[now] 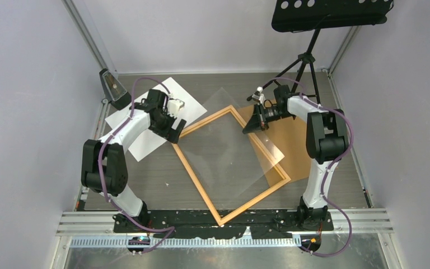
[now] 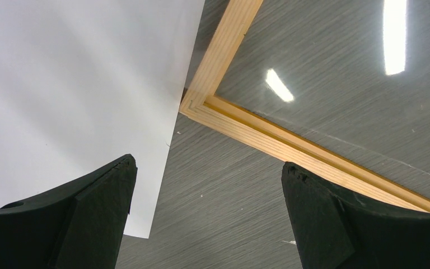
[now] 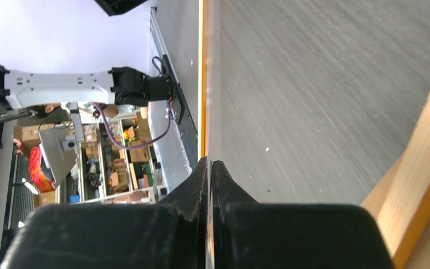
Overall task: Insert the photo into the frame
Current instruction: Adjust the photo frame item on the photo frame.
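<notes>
The photo [image 1: 189,101] lies white side up at the back left; it also shows in the left wrist view [image 2: 73,84]. The orange wooden frame [image 1: 195,179] lies flat mid-table, turned like a diamond. My left gripper [image 1: 173,131] is open and empty, low over the bare table between the photo's edge and the frame's left corner [image 2: 193,105]. My right gripper [image 1: 253,124] is shut on the edge of the clear transparent sheet [image 1: 241,151], holding it tilted over the frame. In the right wrist view the gripper [image 3: 209,162] pinches the sheet's thin edge [image 3: 213,112].
The brown backing board [image 1: 298,151] lies flat at the right, partly under the frame and my right arm. A music stand tripod [image 1: 308,56] stands at the back right. A dark wedge-shaped object [image 1: 112,87] sits at the back left corner. Walls enclose three sides.
</notes>
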You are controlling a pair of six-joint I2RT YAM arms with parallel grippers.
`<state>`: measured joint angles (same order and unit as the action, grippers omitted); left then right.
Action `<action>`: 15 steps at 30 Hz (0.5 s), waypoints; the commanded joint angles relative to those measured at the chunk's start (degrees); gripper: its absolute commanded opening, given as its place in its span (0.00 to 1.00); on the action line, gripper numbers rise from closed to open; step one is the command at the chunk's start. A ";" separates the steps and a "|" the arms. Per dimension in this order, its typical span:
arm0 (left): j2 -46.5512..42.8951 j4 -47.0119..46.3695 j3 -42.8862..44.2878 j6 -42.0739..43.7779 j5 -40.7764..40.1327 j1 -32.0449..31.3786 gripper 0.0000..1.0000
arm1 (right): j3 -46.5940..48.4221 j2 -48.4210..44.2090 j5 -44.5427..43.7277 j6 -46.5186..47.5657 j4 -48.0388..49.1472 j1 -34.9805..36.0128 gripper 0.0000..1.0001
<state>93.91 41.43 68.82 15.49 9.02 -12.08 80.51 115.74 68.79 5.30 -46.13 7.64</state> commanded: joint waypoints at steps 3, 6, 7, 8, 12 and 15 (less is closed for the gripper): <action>-0.05 -1.10 1.53 0.86 1.14 0.78 0.99 | -1.71 -3.44 -1.89 -9.85 11.29 1.08 0.06; 0.04 -1.09 1.53 0.78 1.68 0.91 0.99 | -2.70 -4.59 -2.21 -11.13 11.89 1.14 0.06; -0.02 -1.11 1.53 0.77 1.78 0.90 0.99 | -3.09 -4.79 -2.15 -11.63 11.82 1.10 0.06; -0.03 -1.17 1.50 0.70 1.84 0.89 0.99 | -3.50 -4.89 -2.08 -11.72 11.83 1.13 0.06; -0.37 -1.18 1.33 0.68 1.78 0.91 0.99 | -5.01 -5.67 -2.16 -12.26 11.86 1.21 0.06; -0.65 -1.11 1.13 0.69 1.73 0.99 0.99 | -5.33 -5.79 -2.23 -12.07 10.87 1.14 0.06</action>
<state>94.02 41.41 68.88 15.62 9.65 -11.53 75.55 113.58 65.63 -5.39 -35.55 8.49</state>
